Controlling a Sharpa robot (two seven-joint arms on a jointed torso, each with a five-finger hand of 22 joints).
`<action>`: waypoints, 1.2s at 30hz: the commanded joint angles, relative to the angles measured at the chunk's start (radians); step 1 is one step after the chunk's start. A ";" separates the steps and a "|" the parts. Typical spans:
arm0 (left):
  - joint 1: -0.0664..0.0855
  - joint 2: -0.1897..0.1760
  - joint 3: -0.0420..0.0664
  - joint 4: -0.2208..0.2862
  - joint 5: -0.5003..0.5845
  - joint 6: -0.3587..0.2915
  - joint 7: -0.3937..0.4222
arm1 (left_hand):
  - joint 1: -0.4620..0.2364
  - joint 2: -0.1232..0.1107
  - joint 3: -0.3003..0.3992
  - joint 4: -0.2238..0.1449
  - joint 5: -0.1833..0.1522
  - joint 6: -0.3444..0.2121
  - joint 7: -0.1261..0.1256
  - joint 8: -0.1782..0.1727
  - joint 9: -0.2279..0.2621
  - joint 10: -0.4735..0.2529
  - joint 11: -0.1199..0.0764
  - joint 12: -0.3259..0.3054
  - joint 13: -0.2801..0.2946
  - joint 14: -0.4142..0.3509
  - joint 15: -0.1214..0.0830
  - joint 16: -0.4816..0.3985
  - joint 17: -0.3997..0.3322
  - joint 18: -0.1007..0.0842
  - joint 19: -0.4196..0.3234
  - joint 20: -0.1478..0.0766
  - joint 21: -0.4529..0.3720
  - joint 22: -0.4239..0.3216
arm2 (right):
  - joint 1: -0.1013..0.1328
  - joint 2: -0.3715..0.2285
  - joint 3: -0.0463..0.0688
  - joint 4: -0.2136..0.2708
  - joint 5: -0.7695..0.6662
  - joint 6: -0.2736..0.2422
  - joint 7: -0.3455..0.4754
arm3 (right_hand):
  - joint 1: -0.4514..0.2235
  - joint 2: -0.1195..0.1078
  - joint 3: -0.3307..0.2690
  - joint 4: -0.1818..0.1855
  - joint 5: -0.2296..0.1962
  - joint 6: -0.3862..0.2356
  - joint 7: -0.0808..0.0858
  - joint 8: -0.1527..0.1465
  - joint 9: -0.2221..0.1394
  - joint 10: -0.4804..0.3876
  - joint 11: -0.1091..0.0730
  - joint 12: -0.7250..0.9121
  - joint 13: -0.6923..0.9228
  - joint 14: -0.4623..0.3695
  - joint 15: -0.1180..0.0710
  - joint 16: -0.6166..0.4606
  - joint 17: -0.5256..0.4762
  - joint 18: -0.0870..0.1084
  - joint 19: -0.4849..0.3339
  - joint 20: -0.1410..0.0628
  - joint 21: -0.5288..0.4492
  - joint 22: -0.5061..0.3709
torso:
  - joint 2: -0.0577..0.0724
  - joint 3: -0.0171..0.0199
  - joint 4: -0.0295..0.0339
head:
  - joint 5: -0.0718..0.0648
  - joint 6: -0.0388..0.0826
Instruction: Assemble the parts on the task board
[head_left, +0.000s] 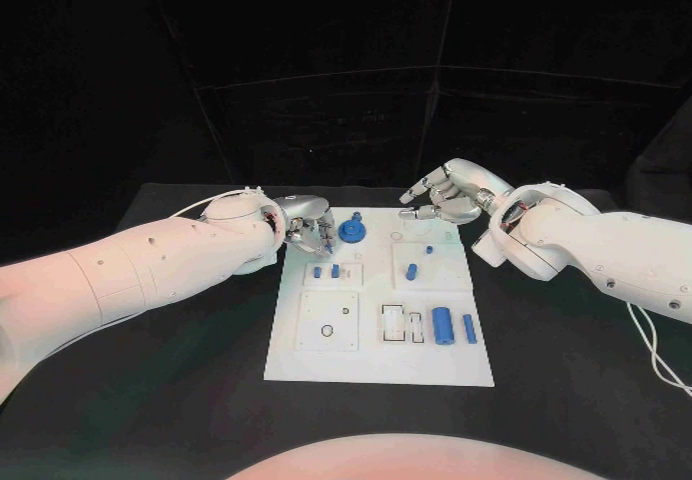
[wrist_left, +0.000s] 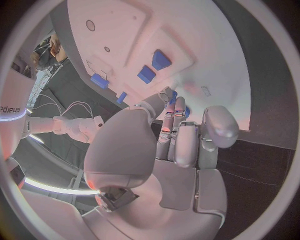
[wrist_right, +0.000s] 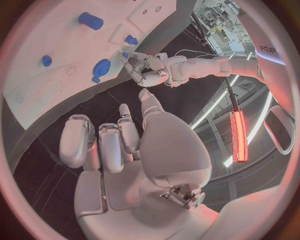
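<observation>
While the left hand (head_left: 306, 232) sits at the far left corner of the task board (head_left: 378, 368), its fingers (wrist_left: 170, 107) are drawn together just beside a round blue part (head_left: 353, 231) on the board's far edge; whether they actually pinch anything I cannot tell. The right hand (head_left: 447, 195) hangs off the board's far right corner, fingers loosely curled and apart, holding nothing. Two blue cylinders (head_left: 443, 326) lie on the board well nearer the robot than either hand.

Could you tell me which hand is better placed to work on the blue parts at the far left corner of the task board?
Left. The left hand has its fingertips right beside the round blue part on the task board. The right hand hovers beyond the board's far edge, holding nothing.
</observation>
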 joint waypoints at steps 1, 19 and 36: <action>-0.001 0.003 -0.001 -0.004 0.008 0.028 -0.002 | -0.009 0.002 0.006 0.001 -0.004 0.008 0.001 -0.007 0.000 0.006 0.002 -0.003 0.000 0.023 -0.006 0.002 -0.001 -0.010 0.000 -0.007 0.003 0.001 | 0.002 0.001 0.001 0.001 0.003 0.001 0.010 | 0.002 0.012 -0.004 0.001 0.006 0.001 0.000 0.006 0.000 -0.003 -0.001 -0.002 0.033 0.055 -0.007 -0.004 0.021 0.016 0.004 -0.003 -0.005 -0.001 | 0.000 0.0005 0.0003 | 0.000 -0.001; -0.008 0.017 -0.005 -0.010 0.008 0.020 0.006 | -0.010 0.002 0.008 0.001 -0.004 0.009 0.001 -0.008 0.000 0.007 0.002 -0.006 0.001 0.022 -0.006 0.001 -0.003 -0.010 0.001 -0.007 0.005 0.002 | 0.002 0.002 0.001 0.001 0.003 0.001 0.010 | 0.002 0.012 -0.004 0.001 0.006 0.001 0.000 0.006 0.000 -0.003 -0.001 -0.002 0.033 0.055 -0.007 -0.004 0.021 0.016 0.004 -0.003 -0.005 -0.001 | 0.000 0.0004 -0.0004 | 0.001 -0.003; -0.009 0.023 -0.005 -0.013 0.008 0.050 -0.023 | -0.021 -0.004 0.010 0.000 -0.008 0.005 0.003 -0.018 -0.001 0.007 0.004 -0.019 0.001 0.022 -0.005 0.001 -0.007 -0.011 0.000 -0.007 0.009 0.009 | 0.002 0.003 0.001 -0.001 0.003 0.002 0.010 | 0.002 0.012 -0.004 0.001 0.006 0.001 0.000 0.006 0.000 -0.003 -0.001 -0.002 0.033 0.055 -0.007 -0.004 0.021 0.016 0.004 -0.003 -0.005 -0.001 | 0.000 0.0002 -0.0005 | -0.002 -0.006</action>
